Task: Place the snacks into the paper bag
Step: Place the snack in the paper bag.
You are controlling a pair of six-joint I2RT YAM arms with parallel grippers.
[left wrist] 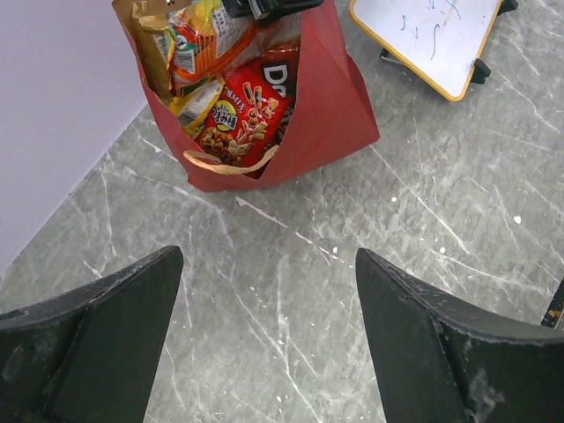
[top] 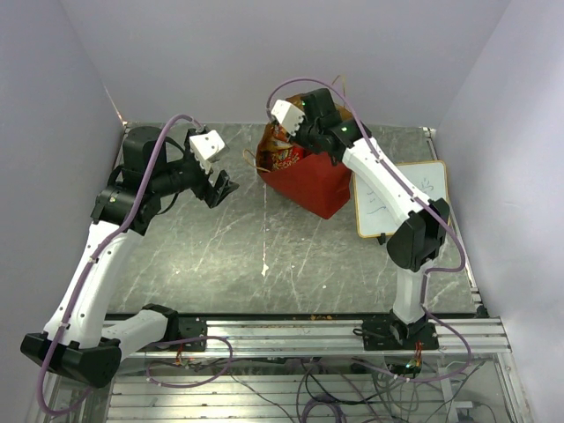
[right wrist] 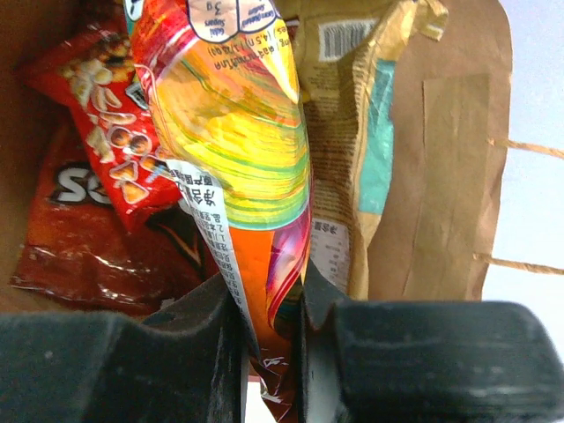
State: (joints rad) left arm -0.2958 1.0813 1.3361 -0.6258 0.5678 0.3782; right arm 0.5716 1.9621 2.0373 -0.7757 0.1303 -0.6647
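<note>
The red paper bag point(top: 308, 181) stands at the table's back middle, kraft-brown inside point(right wrist: 441, 176), with several snacks in it. My right gripper point(right wrist: 269, 300) is over the bag's mouth, shut on an orange-yellow chip bag point(right wrist: 233, 132) that hangs down into it. Red packets point(right wrist: 97, 194) lie at the left inside and a kraft-brown pouch point(right wrist: 339, 141) stands at the right. The left wrist view shows the bag point(left wrist: 326, 115) with red and yellow packs point(left wrist: 242, 110) inside. My left gripper point(left wrist: 269, 291) is open and empty above bare table, left of the bag.
A wood-framed whiteboard point(top: 401, 198) lies flat right of the bag, under my right arm; it also shows in the left wrist view point(left wrist: 432, 40). Grey walls close the table at the back and both sides. A metal rail point(top: 308, 330) runs along the near edge.
</note>
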